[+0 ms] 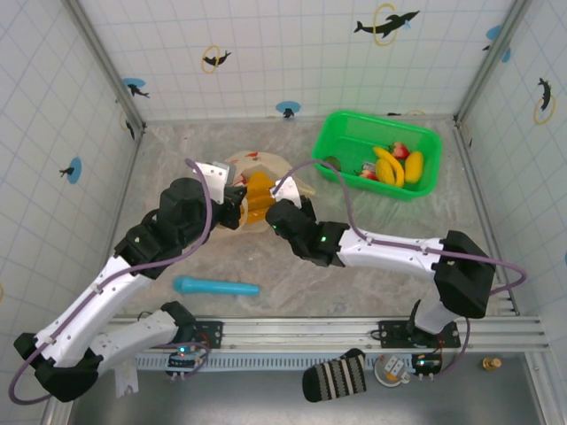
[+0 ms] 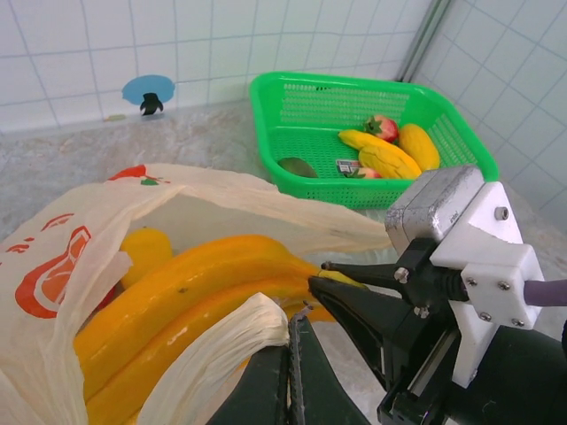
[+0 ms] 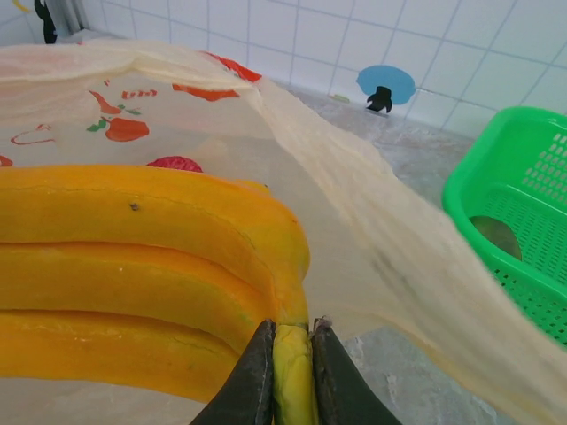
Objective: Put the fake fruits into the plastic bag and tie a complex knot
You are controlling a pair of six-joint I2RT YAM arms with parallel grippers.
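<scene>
Lying nearest the arm bases in the top view, 1 blue tube (image 1: 215,286) rests on the desk (image 1: 354,297). Mid-desk, the right wrist view shows the right end effector (image 3: 291,376) clamped on the stem of a banana bunch (image 3: 133,257) within the mouth of the plastic bag (image 3: 381,239). The left wrist view shows the left end effector (image 2: 289,381) pinched shut on the bag's handle. Farthest, the green basket (image 2: 354,81) holds more fake fruits (image 2: 383,158).
</scene>
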